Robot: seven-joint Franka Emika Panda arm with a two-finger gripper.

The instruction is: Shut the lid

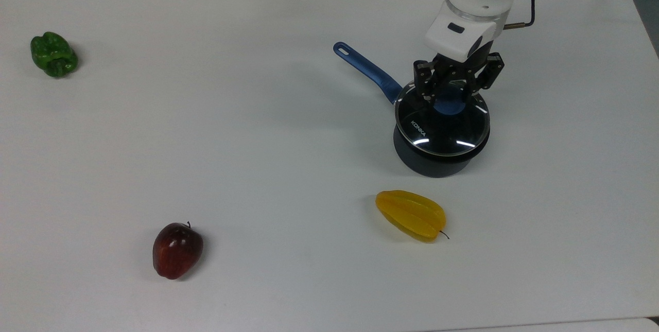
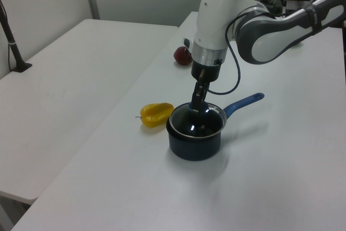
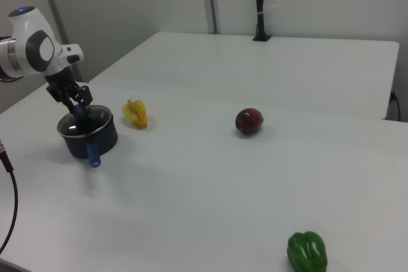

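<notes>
Glass lid point(image 1: 437, 128), round and metal-rimmed, caps the black saucepan point(image 1: 437, 159); end effector point(image 1: 449, 99) pinches its blue knob point(image 1: 453, 107).

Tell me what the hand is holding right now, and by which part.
The hand holds the lid by its blue centre knob, fingers closed on either side, with the lid over the black saucepan.
</notes>
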